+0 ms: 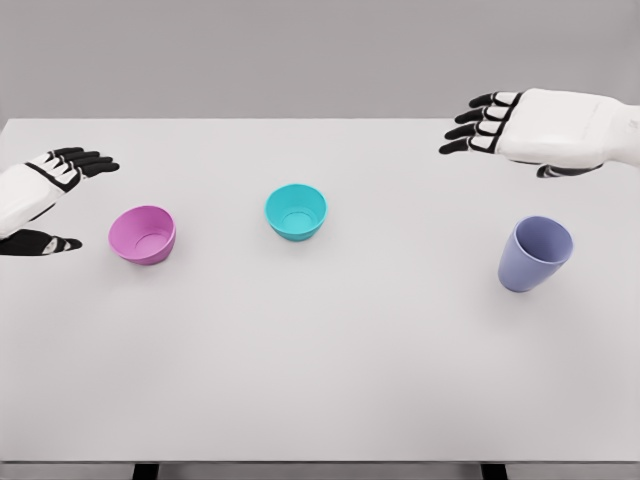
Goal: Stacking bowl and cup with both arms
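Observation:
A pink bowl [144, 234] stands upright on the white table [320, 370] at the left. A teal bowl [296, 211] sits near the middle, a little farther back. A lavender cup [535, 253] stands at the right, leaning slightly. My left hand [62, 198] hovers at the left edge, just left of the pink bowl, fingers spread and thumb below, holding nothing. My right hand [500, 135] floats above and behind the cup, palm down, fingers extended toward the left, empty.
The table's far edge runs across the top, against a grey wall. Two dark table legs [146, 471] show under the front edge.

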Robot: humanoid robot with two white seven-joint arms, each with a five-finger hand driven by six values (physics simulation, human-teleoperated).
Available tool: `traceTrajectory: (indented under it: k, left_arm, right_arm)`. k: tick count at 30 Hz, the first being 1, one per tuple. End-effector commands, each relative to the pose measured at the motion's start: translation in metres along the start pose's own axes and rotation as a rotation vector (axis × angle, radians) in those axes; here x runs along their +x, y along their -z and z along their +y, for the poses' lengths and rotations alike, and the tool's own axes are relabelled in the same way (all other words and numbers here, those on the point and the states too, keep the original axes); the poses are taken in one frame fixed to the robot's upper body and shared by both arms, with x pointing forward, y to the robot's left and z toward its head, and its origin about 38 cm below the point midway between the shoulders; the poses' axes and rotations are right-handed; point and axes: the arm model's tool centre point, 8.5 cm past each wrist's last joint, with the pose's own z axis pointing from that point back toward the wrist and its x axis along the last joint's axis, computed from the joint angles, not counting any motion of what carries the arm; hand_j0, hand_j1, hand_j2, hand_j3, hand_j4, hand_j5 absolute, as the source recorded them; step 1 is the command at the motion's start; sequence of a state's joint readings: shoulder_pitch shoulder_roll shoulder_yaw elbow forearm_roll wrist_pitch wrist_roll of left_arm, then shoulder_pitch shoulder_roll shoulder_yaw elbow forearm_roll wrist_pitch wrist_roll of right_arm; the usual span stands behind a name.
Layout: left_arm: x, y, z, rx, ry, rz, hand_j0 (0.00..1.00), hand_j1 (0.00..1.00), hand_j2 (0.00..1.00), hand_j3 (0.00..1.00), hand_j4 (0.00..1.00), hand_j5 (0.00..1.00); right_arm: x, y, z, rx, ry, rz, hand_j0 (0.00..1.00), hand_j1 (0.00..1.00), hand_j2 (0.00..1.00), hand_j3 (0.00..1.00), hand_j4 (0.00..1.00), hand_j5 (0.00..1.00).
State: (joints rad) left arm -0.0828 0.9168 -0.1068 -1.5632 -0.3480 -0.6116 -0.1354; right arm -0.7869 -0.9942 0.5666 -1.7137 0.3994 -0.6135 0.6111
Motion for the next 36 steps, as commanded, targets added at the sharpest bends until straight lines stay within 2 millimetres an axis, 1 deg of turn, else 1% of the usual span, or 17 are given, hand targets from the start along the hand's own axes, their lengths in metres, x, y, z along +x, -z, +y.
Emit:
traceTrajectory:
  k: [1, 5, 8, 10, 11, 12, 13, 14, 17, 20, 22, 24, 26, 27, 29, 32, 36]
  left_arm:
    - [0.001, 0.001, -0.001, 0.008, -0.009, -0.001, 1.00, 1.00, 1.00, 1.00, 1.00, 1.00]
    - [0.000, 0.001, 0.002, 0.010, 0.004, 0.001, 1.00, 1.00, 1.00, 1.00, 1.00, 1.00]
    - [-0.006, -0.001, 0.014, 0.055, 0.013, 0.023, 1.00, 1.00, 1.00, 1.00, 1.00, 1.00]
    - [-0.011, -0.003, 0.039, 0.029, 0.046, 0.031, 1.00, 1.00, 1.00, 1.00, 1.00, 1.00]
    - [-0.012, -0.004, 0.040, -0.015, 0.040, 0.033, 0.99, 0.99, 0.99, 0.99, 0.99, 0.99]
    - [-0.007, -0.005, 0.038, -0.099, 0.015, 0.010, 0.99, 0.99, 0.99, 0.99, 0.99, 0.99]
    - [0.003, -0.002, 0.037, -0.185, 0.014, -0.030, 0.99, 0.99, 0.99, 0.99, 0.99, 0.99]
    - [0.016, 0.002, 0.046, -0.241, 0.034, -0.080, 1.00, 1.00, 1.00, 1.00, 1.00, 1.00]
    - [0.041, 0.015, 0.068, -0.205, 0.092, -0.166, 1.00, 1.00, 1.00, 1.00, 1.00, 1.00]
    - [0.030, 0.033, 0.087, -0.182, 0.029, -0.009, 0.99, 0.99, 0.99, 0.99, 0.99, 0.99]
    - [0.024, 0.050, 0.070, -0.256, -0.038, 0.108, 0.99, 0.99, 0.99, 0.99, 0.99, 0.99]
    - [0.033, 0.075, 0.043, -0.368, -0.034, 0.125, 1.00, 1.00, 1.00, 1.00, 1.00, 1.00]
    - [0.041, 0.082, 0.027, -0.433, -0.027, 0.099, 1.00, 1.00, 1.00, 1.00, 1.00, 1.00]
    - [0.039, 0.078, 0.022, -0.469, -0.016, 0.105, 1.00, 1.00, 1.00, 1.00, 1.00, 1.00]
    - [0.044, 0.081, 0.013, -0.517, -0.002, 0.084, 1.00, 1.00, 1.00, 1.00, 1.00, 1.00]
    - [0.046, 0.082, 0.010, -0.560, 0.014, 0.073, 1.00, 1.00, 1.00, 1.00, 1.00, 1.00]
    - [0.046, 0.084, 0.013, -0.555, 0.013, 0.068, 1.00, 1.00, 1.00, 1.00, 1.00, 1.00]
  right_arm:
    - [0.001, 0.001, -0.002, -0.008, 0.004, -0.005, 1.00, 1.00, 1.00, 1.00, 1.00, 1.00]
    - [0.004, 0.000, -0.008, -0.059, 0.045, -0.035, 1.00, 1.00, 1.00, 1.00, 1.00, 1.00]
    - [0.003, -0.002, -0.009, -0.070, 0.051, -0.030, 1.00, 1.00, 1.00, 1.00, 1.00, 1.00]
    - [0.003, 0.001, -0.008, -0.078, 0.058, -0.035, 1.00, 1.00, 1.00, 1.00, 1.00, 1.00]
    - [0.008, 0.009, -0.008, -0.092, 0.069, -0.054, 1.00, 1.00, 1.00, 1.00, 1.00, 1.00]
    - [0.010, 0.011, 0.002, -0.080, 0.091, -0.059, 1.00, 1.00, 1.00, 1.00, 1.00, 1.00]
    - [0.008, 0.010, 0.004, -0.077, 0.097, -0.053, 1.00, 1.00, 1.00, 1.00, 1.00, 1.00]
    - [0.005, 0.009, 0.007, -0.072, 0.104, -0.043, 1.00, 1.00, 1.00, 1.00, 1.00, 1.00]
    - [-0.002, 0.003, 0.001, -0.097, 0.098, -0.015, 1.00, 1.00, 1.00, 1.00, 1.00, 1.00]
    - [-0.008, -0.003, -0.004, -0.105, 0.090, 0.007, 1.00, 1.00, 1.00, 1.00, 1.00, 1.00]
    - [-0.012, -0.009, -0.009, -0.121, 0.084, 0.022, 1.00, 1.00, 1.00, 1.00, 1.00, 1.00]
    - [-0.013, -0.013, -0.007, -0.117, 0.088, 0.031, 1.00, 1.00, 1.00, 1.00, 1.00, 1.00]
    - [-0.012, -0.014, -0.008, -0.121, 0.084, 0.033, 1.00, 1.00, 1.00, 1.00, 1.00, 1.00]
    - [-0.013, -0.015, -0.007, -0.118, 0.085, 0.035, 1.00, 1.00, 1.00, 1.00, 1.00, 1.00]
    - [-0.009, -0.021, -0.011, -0.106, 0.061, 0.034, 1.00, 1.00, 1.00, 1.00, 1.00, 1.00]
    - [-0.008, -0.018, -0.012, -0.117, 0.065, 0.028, 1.00, 1.00, 1.00, 1.00, 1.00, 1.00]
    - [-0.012, -0.025, -0.019, -0.140, 0.054, 0.048, 1.00, 1.00, 1.00, 1.00, 1.00, 1.00]
